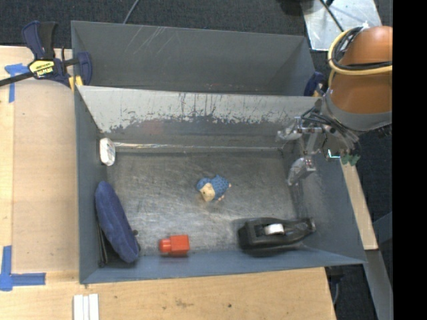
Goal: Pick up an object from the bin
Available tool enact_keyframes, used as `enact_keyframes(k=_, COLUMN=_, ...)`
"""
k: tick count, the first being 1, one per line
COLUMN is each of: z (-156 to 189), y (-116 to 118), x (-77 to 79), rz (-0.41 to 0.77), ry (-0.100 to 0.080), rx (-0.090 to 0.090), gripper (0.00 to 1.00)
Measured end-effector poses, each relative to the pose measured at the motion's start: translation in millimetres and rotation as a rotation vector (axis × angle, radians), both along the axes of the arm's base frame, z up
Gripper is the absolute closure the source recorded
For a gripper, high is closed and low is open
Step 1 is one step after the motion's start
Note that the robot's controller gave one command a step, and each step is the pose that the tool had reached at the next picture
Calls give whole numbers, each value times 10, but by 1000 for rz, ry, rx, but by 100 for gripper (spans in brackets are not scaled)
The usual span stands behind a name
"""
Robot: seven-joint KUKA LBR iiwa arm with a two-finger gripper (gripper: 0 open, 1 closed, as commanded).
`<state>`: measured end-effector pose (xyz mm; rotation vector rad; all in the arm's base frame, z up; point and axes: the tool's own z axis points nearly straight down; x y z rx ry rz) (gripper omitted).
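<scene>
My gripper (301, 168) hangs at the right side of the bin, above the floor near the right wall, its metal fingers pointing down with nothing seen between them. Below it, at the front right, lies a black tape dispenser (275, 234) with a white roll. A small blue and cream toy (212, 188) rests near the middle of the floor, to the gripper's left.
A red block (174, 245) lies at the front, left of centre. A dark blue oval pad (115, 221) leans along the left wall. A small white object (107, 151) sits at the back left corner. The orange-domed arm enters from the right.
</scene>
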<state>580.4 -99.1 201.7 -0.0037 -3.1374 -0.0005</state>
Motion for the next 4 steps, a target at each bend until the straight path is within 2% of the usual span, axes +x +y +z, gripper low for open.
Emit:
enact_keyframes(k=1, z=-1197, y=742, x=174, rz=81, ry=0, rx=3, gripper=0)
enact_keyframes(k=2, z=-1255, y=1238, x=-200, rz=29, ry=-24, rx=-4, gripper=0)
enact_keyframes(k=3, z=-1242, y=1235, x=-180, rz=28, ry=-27, rx=-1, gripper=100)
enact_keyframes(k=4, z=37, y=1388, x=-73, rz=43, ry=-16, rx=0, gripper=100)
